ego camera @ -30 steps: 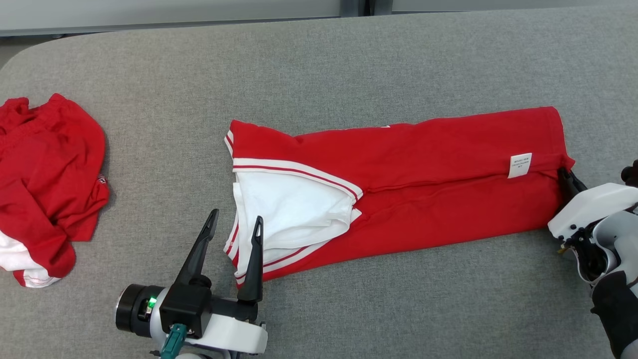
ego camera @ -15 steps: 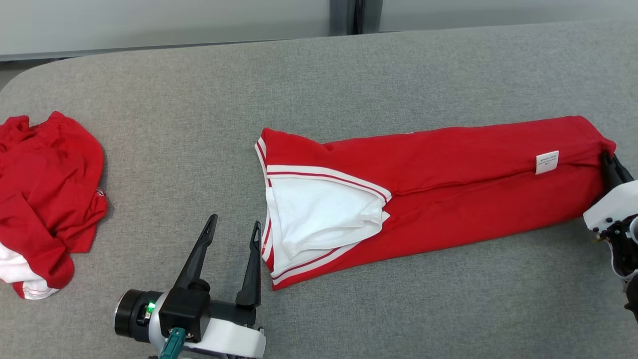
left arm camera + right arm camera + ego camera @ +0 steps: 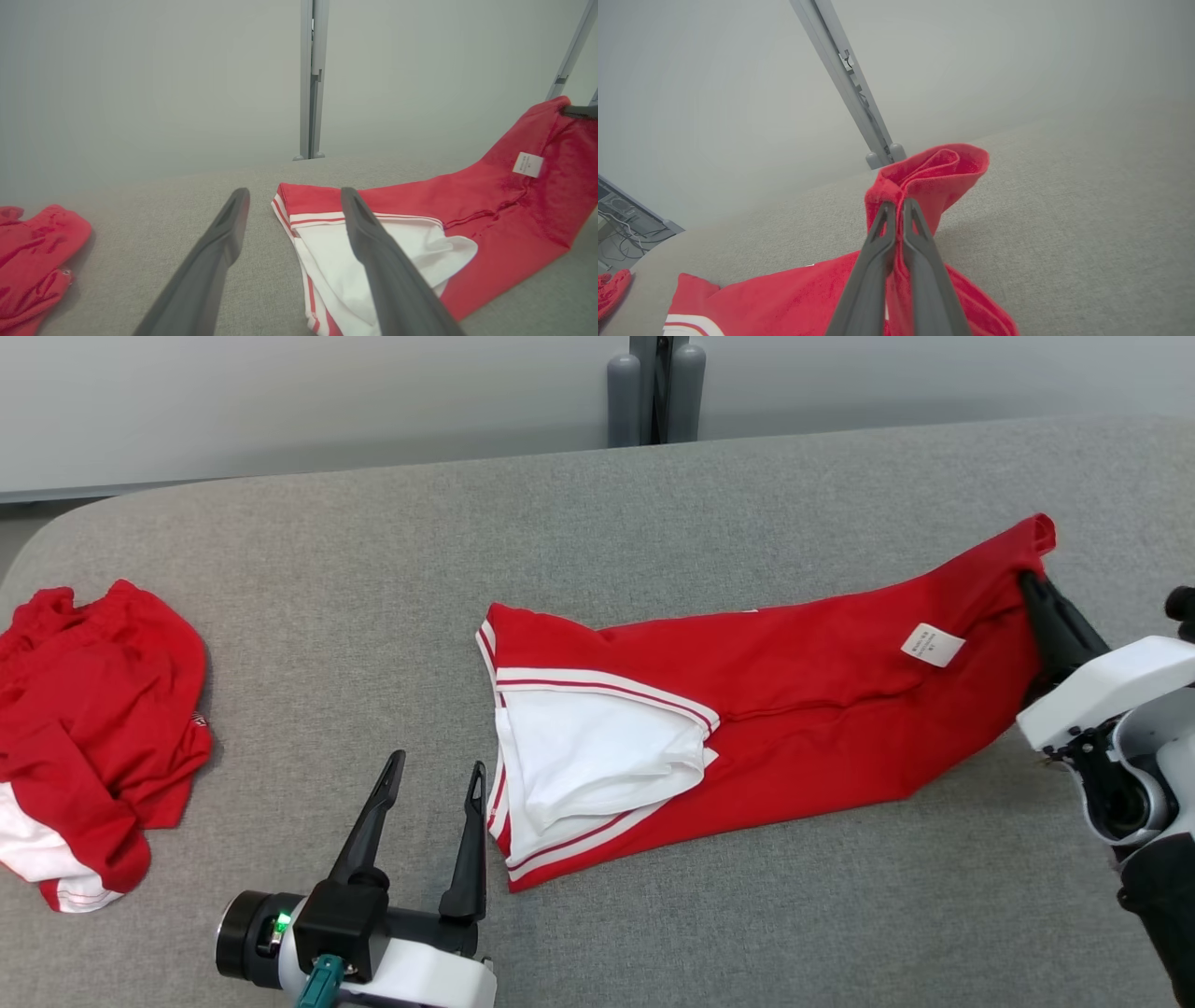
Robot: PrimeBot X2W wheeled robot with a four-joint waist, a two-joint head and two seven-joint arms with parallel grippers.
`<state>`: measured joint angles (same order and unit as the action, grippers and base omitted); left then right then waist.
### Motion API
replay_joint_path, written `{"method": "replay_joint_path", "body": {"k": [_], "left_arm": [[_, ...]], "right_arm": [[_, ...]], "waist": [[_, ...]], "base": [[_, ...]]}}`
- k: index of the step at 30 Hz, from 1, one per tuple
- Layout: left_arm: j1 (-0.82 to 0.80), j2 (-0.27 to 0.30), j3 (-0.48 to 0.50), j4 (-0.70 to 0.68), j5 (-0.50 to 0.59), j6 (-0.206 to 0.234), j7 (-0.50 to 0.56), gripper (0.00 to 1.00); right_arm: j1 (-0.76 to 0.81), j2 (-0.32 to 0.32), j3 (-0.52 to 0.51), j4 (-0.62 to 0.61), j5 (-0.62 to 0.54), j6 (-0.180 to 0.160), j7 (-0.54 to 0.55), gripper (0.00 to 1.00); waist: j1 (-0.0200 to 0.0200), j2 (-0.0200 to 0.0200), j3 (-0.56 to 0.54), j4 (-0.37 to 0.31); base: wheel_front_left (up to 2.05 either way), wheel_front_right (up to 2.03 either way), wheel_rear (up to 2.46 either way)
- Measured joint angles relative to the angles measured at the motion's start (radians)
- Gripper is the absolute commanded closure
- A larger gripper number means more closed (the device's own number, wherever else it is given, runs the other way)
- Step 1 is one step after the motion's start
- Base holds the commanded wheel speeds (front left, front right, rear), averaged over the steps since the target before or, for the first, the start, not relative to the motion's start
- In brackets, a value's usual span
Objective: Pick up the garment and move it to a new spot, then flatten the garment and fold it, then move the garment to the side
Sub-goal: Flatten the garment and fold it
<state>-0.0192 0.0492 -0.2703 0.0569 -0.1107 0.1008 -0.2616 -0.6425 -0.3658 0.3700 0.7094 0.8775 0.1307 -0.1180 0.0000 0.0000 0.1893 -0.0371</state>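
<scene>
Head view: grey counter point(image 3: 373, 551), with open room along the far and near edges. Garments, 2. The garment point(image 3: 794, 709), red with white trim, runs from mid-counter to the right edge, its right end raised. The crumpled red garment point(image 3: 93, 709) lies at the left edge, well apart. Left gripper point(image 3: 437, 765): released, at the near edge, just beside the trimmed end. Right gripper point(image 3: 1032, 581): clenched on the raised corner.

Left wrist view: spread fingers point(image 3: 224, 242), bare counter between the two garments.

Right wrist view: fingers point(image 3: 878, 233) pinch a red fold lifted off the counter.

Lab: padded table point(image 3: 653, 504), partition panels point(image 3: 280, 401), cabled electronics point(image 3: 612, 205).
</scene>
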Motion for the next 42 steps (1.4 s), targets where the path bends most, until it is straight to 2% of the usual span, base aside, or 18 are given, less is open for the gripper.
{"method": "replay_joint_path", "body": {"k": [7, 10, 14, 22, 28, 36, 42], "left_arm": [[0.012, 0.000, -0.013, -0.008, -0.018, 0.009, 0.000, 0.00], [0.015, 0.000, -0.020, -0.009, -0.024, 0.012, 0.000, 0.00], [0.020, 0.000, -0.026, -0.012, -0.030, 0.015, 0.000, 0.00], [0.034, 0.000, -0.039, -0.005, -0.041, 0.015, 0.000, 0.00], [0.041, 0.000, -0.053, 0.005, -0.045, 0.012, 0.000, 0.00], [0.051, 0.000, -0.064, 0.016, -0.048, 0.007, 0.000, 0.00], [0.051, 0.000, -0.073, 0.019, -0.051, 0.006, 0.000, 0.00]], "right_arm": [[0.056, 0.039, 0.042, -0.188, 0.025, 0.000, 0.069, 1.00], [0.072, 0.057, 0.051, -0.235, -0.004, 0.000, 0.091, 1.00], [0.097, 0.115, 0.054, -0.270, -0.043, 0.000, 0.129, 1.00], [0.137, 0.229, 0.026, -0.260, -0.124, 0.000, 0.170, 1.00], [0.142, 0.291, 0.022, -0.229, -0.159, 0.000, 0.180, 1.00], [0.141, 0.314, 0.026, -0.152, -0.162, 0.000, 0.179, 1.00], [0.133, 0.317, 0.098, -0.092, -0.073, 0.000, 0.153, 1.00]], "waist": [[0.0000, 0.0000, -0.029, 0.023], [0.0000, 0.0000, -0.040, 0.042], [0.0000, 0.0000, -0.055, 0.073], [0.0000, 0.0000, -0.079, 0.152], [0.0000, 0.0000, -0.090, 0.207], [0.0000, 0.0000, -0.099, 0.254], [0.0000, 0.0000, -0.097, 0.273]], "base": [[0.00, 0.00, 0.00], [0.00, 0.00, 0.00], [0.00, 0.00, 0.00], [0.00, 0.00, 0.00], [0.00, 0.00, 0.00], [0.00, 0.00, 0.00], [0.00, 0.00, 0.00]]}}
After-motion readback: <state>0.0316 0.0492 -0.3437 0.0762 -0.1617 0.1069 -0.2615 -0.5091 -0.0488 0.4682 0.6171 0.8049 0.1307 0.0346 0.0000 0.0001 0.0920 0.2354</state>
